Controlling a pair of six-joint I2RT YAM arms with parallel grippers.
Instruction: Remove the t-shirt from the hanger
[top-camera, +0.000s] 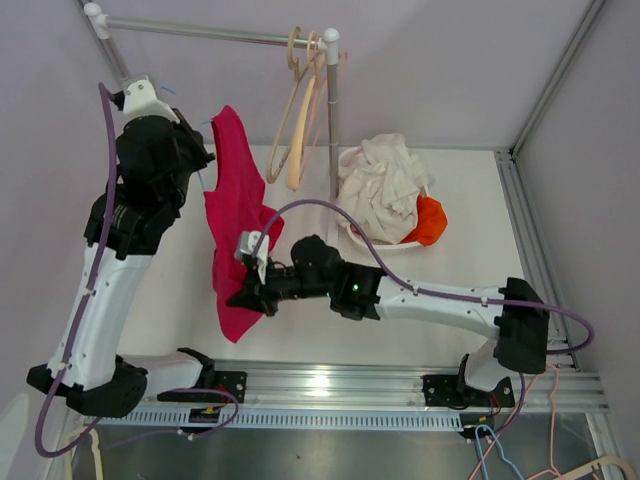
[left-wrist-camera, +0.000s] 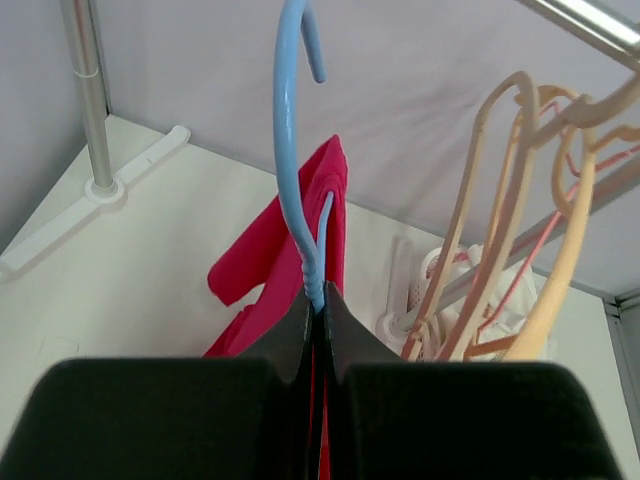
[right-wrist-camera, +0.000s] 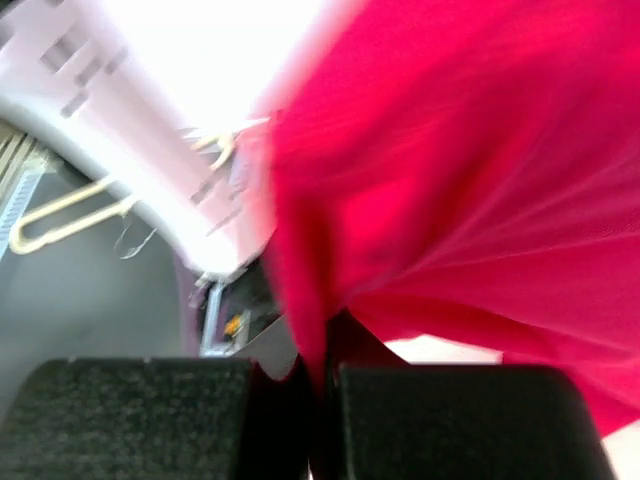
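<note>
A red t-shirt (top-camera: 236, 215) hangs on a blue hanger (left-wrist-camera: 290, 170), held in the air left of the table's middle. My left gripper (left-wrist-camera: 317, 310) is shut on the blue hanger's neck just below its hook, with the shirt (left-wrist-camera: 290, 250) draped beyond it. In the top view the left gripper (top-camera: 200, 160) is beside the shirt's top. My right gripper (top-camera: 250, 295) is shut on the lower part of the shirt, and its wrist view shows red cloth (right-wrist-camera: 470, 170) pinched between the fingers (right-wrist-camera: 322, 375). Most of the hanger is hidden under the shirt.
A clothes rail (top-camera: 215, 33) runs across the back with several beige and pink hangers (top-camera: 298, 110) on it, next to its upright post (top-camera: 332, 120). A white basket (top-camera: 385, 238) at the right holds white and orange clothes (top-camera: 385, 180).
</note>
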